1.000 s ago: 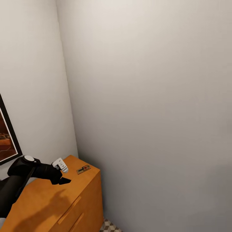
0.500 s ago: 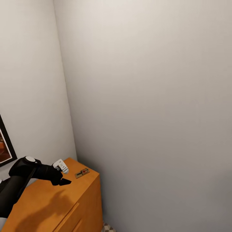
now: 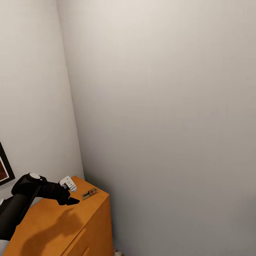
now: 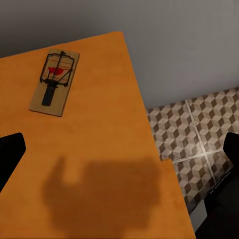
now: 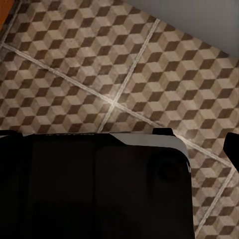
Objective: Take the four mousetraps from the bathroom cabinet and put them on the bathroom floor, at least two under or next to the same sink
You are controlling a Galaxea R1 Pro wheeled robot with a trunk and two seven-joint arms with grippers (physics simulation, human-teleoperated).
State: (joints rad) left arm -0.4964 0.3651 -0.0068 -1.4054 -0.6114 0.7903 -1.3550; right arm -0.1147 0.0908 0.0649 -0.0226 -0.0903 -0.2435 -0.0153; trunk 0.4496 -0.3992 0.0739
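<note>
One mousetrap [image 3: 89,193], a small brown board with dark wire and a red mark, lies near the far corner of the orange-brown cabinet [image 3: 53,224] top. My left gripper [image 3: 71,192] hovers just short of it, open and empty. In the left wrist view the mousetrap [image 4: 55,82] lies flat ahead of my left gripper [image 4: 119,154], whose dark fingertips [image 4: 10,154] stand far apart over the cabinet [image 4: 99,149] top. My right gripper [image 5: 119,149] hangs open over the cube-patterned bathroom floor [image 5: 124,64]. The sink is out of view.
White walls meet in a corner right behind the cabinet. A dark-framed picture [image 3: 4,167] hangs at the left edge. The bathroom floor [image 4: 199,129] shows beyond the cabinet's end. My black base [image 5: 89,189] sits under the right wrist.
The head view has drifted, sliding the framed picture toward the left edge. My left gripper now sits a little closer to the mousetrap, still open.
</note>
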